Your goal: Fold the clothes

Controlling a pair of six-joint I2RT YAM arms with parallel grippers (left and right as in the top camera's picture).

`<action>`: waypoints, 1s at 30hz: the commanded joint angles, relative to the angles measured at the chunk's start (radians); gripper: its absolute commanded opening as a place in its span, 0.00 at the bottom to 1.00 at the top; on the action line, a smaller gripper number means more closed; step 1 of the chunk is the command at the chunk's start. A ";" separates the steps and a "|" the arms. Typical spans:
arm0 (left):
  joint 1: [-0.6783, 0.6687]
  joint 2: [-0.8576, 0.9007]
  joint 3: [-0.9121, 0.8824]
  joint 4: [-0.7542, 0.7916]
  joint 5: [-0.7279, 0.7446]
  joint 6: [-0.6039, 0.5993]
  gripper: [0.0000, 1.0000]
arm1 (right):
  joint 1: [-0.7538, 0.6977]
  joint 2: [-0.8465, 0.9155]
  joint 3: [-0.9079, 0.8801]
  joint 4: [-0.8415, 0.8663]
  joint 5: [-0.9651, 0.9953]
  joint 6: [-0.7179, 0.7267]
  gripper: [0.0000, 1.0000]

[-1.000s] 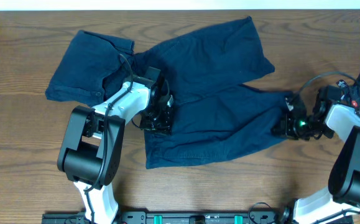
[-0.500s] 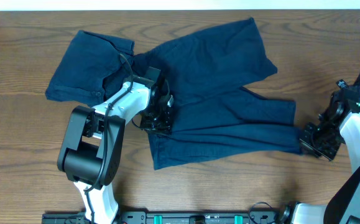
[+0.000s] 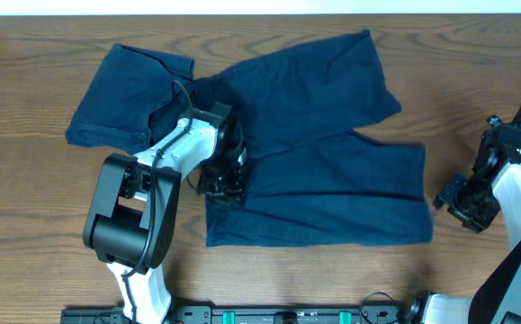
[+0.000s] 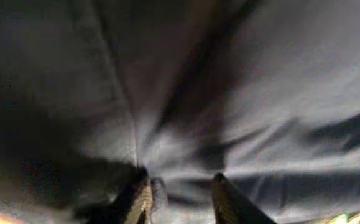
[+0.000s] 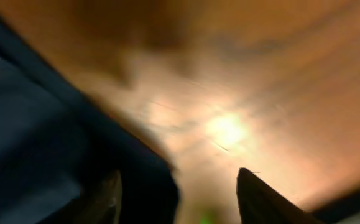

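Note:
Dark navy shorts (image 3: 323, 171) lie spread flat across the middle of the table, one leg toward the back right and the other toward the front right. My left gripper (image 3: 222, 183) rests on their left end; in the left wrist view its jaws (image 4: 181, 180) stand apart over the cloth (image 4: 242, 93), with a small ridge of fabric beside the left finger. My right gripper (image 3: 453, 200) sits just off the front leg's right hem, open. In the right wrist view (image 5: 178, 175) the hem (image 5: 55, 143) lies by the left finger, with bare wood between the jaws.
A second navy garment (image 3: 125, 99) lies crumpled at the back left, touching the spread shorts. The wooden table (image 3: 476, 99) shows bare at the right and along the front. The left arm's base (image 3: 186, 314) stands at the front left.
The right gripper has opened, let go of the front leg's hem and drawn back to the right. The leg now lies flat and stretched out. The left jaws have parted.

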 commanded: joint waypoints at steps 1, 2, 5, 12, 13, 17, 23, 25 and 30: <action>0.006 -0.018 0.029 -0.066 -0.044 0.016 0.39 | -0.010 -0.010 0.012 0.028 -0.169 -0.116 0.64; 0.006 -0.034 0.031 -0.076 -0.044 0.016 0.39 | -0.010 -0.009 0.012 0.032 -0.188 -0.121 0.65; 0.007 -0.090 0.031 -0.067 -0.045 0.016 0.45 | -0.008 -0.003 0.006 0.048 -0.204 -0.123 0.65; 0.007 -0.166 0.031 -0.050 -0.045 0.015 0.61 | -0.007 0.002 -0.135 0.369 -0.441 -0.127 0.48; 0.007 -0.167 0.031 -0.069 -0.045 0.015 0.61 | -0.007 0.002 -0.167 0.428 -0.441 -0.117 0.47; 0.007 -0.167 0.029 -0.146 -0.046 0.019 0.61 | -0.007 0.002 -0.283 0.662 -0.445 -0.091 0.40; 0.007 -0.167 0.012 -0.163 -0.045 0.019 0.62 | -0.014 0.002 -0.364 0.877 -0.471 -0.082 0.01; 0.007 -0.167 0.000 -0.169 -0.045 0.019 0.62 | -0.029 -0.002 -0.356 0.896 -0.478 -0.076 0.01; 0.007 -0.167 -0.052 -0.180 -0.045 0.019 0.62 | -0.087 -0.010 -0.332 0.894 -0.441 -0.077 0.01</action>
